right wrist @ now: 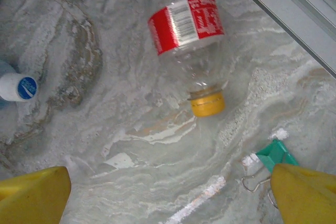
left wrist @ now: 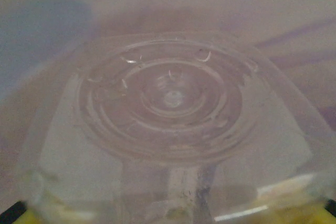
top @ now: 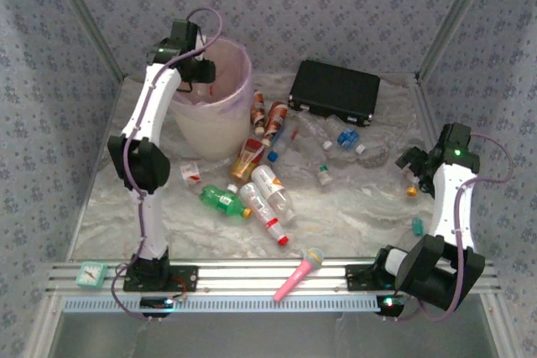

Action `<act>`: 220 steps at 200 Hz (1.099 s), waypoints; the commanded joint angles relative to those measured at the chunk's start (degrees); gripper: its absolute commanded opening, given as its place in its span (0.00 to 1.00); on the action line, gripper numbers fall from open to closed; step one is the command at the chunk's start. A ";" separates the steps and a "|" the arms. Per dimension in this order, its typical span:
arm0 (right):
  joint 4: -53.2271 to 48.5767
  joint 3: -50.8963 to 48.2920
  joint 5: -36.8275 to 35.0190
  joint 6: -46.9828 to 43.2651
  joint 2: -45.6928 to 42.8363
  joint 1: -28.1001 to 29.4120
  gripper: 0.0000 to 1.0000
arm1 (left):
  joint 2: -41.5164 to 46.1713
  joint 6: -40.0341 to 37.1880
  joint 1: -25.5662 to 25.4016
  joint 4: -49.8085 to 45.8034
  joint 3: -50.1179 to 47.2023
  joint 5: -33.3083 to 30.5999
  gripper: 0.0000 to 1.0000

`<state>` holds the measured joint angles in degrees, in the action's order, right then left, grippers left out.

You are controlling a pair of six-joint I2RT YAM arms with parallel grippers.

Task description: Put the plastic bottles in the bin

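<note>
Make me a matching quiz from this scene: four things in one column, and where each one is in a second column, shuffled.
Things
1. clear bottle
2. case
3. microphone
4. green bottle

Places
A. across the near rail
B. lying mid-table
C. in the left gripper
D. far side, right of the bin

Pairs: 1-C, 2-D, 3-A, 4-B

clear bottle [left wrist: 170, 98]: blurred, cut at bottom edge | blue-capped bottle [right wrist: 17, 87]: cut at left edge | binder clip [right wrist: 276, 153]: partly hidden by right hand [right wrist: 168, 184]
</note>
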<state>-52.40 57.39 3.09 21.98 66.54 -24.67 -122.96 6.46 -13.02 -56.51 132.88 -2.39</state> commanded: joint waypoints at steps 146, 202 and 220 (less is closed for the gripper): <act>5.68 0.41 1.49 -7.40 8.21 -6.01 1.00 | 2.19 -2.33 -0.96 2.84 -7.44 4.29 0.81; 10.46 3.20 2.72 -11.87 16.72 -5.79 1.00 | 0.30 -3.76 -1.31 -7.32 10.95 5.72 0.99; 11.29 4.28 3.04 -12.96 20.14 -5.49 1.00 | 0.40 -3.82 -1.31 -9.61 15.70 3.87 1.00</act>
<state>-42.98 59.07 5.45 12.14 83.00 -30.28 -122.74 3.64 -13.82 -59.53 141.95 2.09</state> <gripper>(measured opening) 0.999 0.994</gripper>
